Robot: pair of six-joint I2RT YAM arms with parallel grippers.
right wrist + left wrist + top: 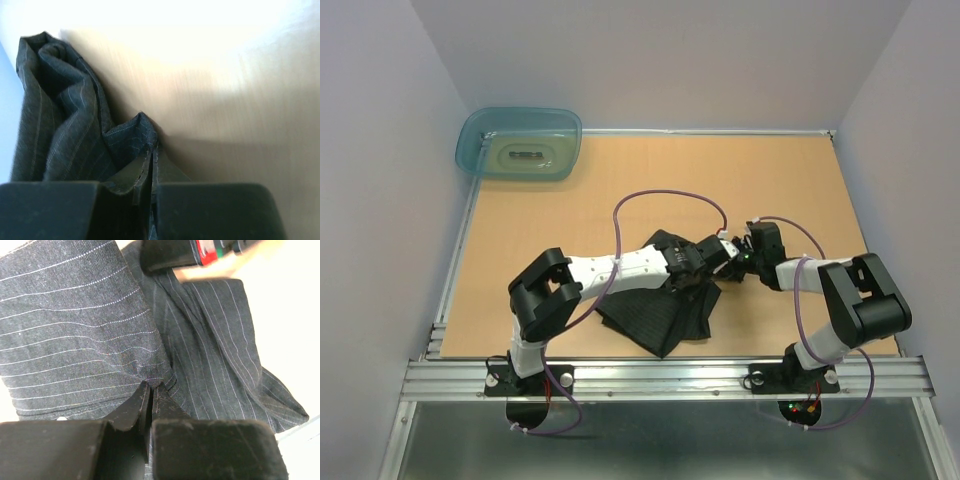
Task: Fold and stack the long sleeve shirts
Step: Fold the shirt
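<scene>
We see a tan counter (650, 180) between pale walls (650, 60), a teal tub (520, 143) upper left; left gripper (151, 392) and right gripper (151, 150) each clamp the dark pinstriped shirt (660, 318).

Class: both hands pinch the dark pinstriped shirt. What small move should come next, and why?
Probably draw the hands apart. The left hand and right hand are each shut on a fold of the shirt, close together, and the cloth lies bunched on the table; spreading should flatten it for folding.
</scene>
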